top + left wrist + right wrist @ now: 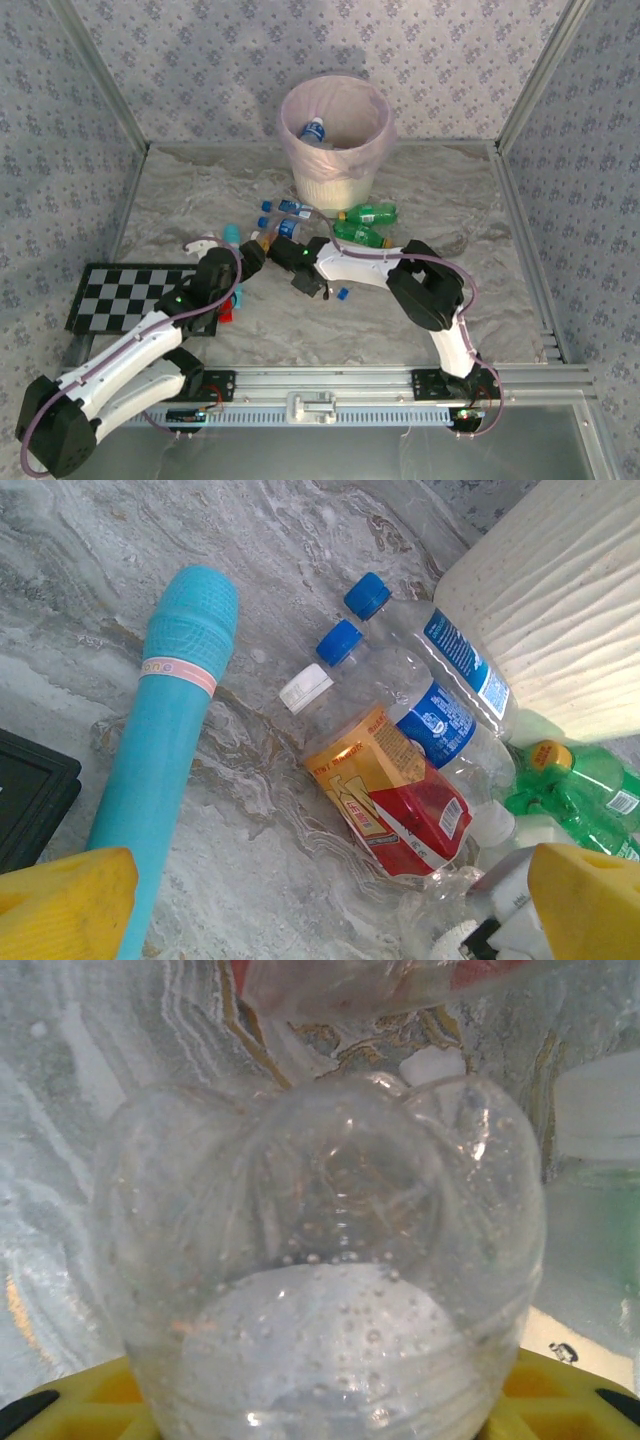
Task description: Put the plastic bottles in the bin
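- On the marbled bench (440,230), just in front of the bin (378,120), lay a cluster of plastic bottles (300,212), packed close, several touching.
- The bin, cream with a pink liner, stood at the far middle; one blue-labelled bottle (313,130) lay inside it.
- Left wrist view: two clear blue-capped bottles (440,680) lay side by side, the farther one against the bin wall. A red-labelled bottle (395,790) with a white cap lay against the nearer one.
- Two green bottles (365,225) lay to the right of the cluster, near the bin's foot.
- The right claw (258,255) reached in from the right and was clenched on a clear bottle (320,1260); the bottle's ribbed base sat between the yellow fingers (560,1400).
- The left claw (325,920) was released, jaws wide, held up over the bench at the cluster's left side.
- A teal stick tool (170,740) lay just left of the bottles, apart from them.
- A loose blue cap (342,294) lay near the right arm.
- A checkerboard plate (120,295) lay at the left edge.
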